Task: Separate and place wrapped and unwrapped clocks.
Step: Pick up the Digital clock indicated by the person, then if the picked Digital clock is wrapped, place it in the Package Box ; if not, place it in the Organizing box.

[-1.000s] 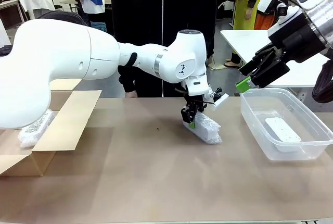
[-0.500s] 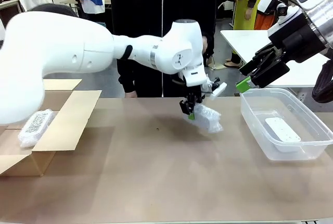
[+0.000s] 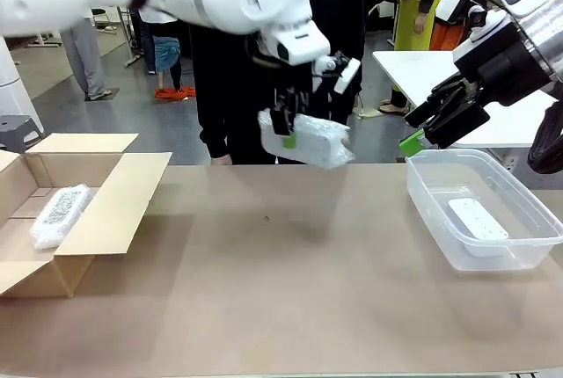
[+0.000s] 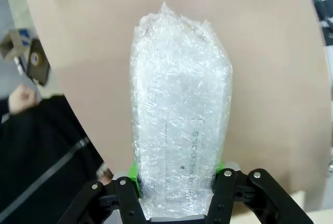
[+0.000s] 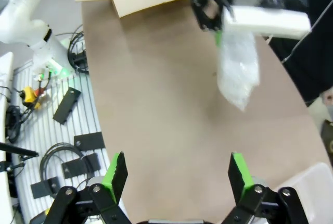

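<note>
My left gripper (image 3: 283,126) is shut on a bubble-wrapped clock (image 3: 308,141), holding it in the air well above the middle of the table. In the left wrist view the bundle (image 4: 179,114) stands between my green pads (image 4: 133,172), over the brown tabletop. The right wrist view shows the same bundle (image 5: 237,67) hanging from the left gripper. Another wrapped clock (image 3: 60,214) lies inside the cardboard box (image 3: 119,202) at the left. A smooth white unwrapped clock (image 3: 478,218) lies in the clear tub (image 3: 440,237) at the right. My right gripper (image 3: 437,125) hovers open above the tub's far left corner, its fingers (image 5: 115,169) wide apart and empty.
A person in black (image 3: 237,53) stands at the far side of the table, behind the lifted bundle. The brown tabletop (image 3: 281,290) stretches between box and tub. Cables and tools (image 5: 62,151) lie on a white slatted surface beside the table in the right wrist view.
My left arm has lifted the wrapped clock off the table and carried it up and slightly left. The right arm has stayed still.
</note>
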Robot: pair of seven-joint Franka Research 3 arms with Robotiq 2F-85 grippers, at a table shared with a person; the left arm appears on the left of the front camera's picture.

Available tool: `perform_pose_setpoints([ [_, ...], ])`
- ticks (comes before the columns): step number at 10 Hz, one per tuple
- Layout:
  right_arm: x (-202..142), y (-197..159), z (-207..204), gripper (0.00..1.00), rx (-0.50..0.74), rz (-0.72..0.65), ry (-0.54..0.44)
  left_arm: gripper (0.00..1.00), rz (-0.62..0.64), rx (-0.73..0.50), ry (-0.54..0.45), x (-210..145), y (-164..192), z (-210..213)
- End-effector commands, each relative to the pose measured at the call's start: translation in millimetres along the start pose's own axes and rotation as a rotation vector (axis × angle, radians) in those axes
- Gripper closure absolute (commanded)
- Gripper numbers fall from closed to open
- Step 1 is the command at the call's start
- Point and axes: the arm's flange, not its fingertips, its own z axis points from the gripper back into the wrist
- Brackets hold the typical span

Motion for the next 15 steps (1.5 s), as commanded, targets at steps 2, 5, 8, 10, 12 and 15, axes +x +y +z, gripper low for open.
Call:
perform_pose_setpoints([
  [2, 0, -1, -1, 0.00, 0.026, 0.006, -0.023, 0.99, 0.184, -0.066, 0.025, -18, -60, 65],
  [5, 0, -1, -1, 0.00, 0.026, 0.006, -0.023, 0.99, 0.235, -0.066, -0.077, -38, -81, 73],
  [8, 0, -1, -1, 0.00, 0.026, 0.006, -0.023, 0.99, 0.209, -0.046, 0.029, -21, -73, 100],
  [10, 0, -1, -1, 0.00, 0.026, 0.006, -0.023, 0.99, 0.209, -0.046, 0.029, -21, -73, 100],
  [12, 0, -1, -1, 0.00, 0.026, 0.006, -0.023, 0.99, 0.209, -0.046, 0.029, -21, -73, 100],
  [15, 0, -1, -1, 0.00, 0.026, 0.006, -0.023, 0.99, 0.209, -0.046, 0.029, -21, -73, 100],
])
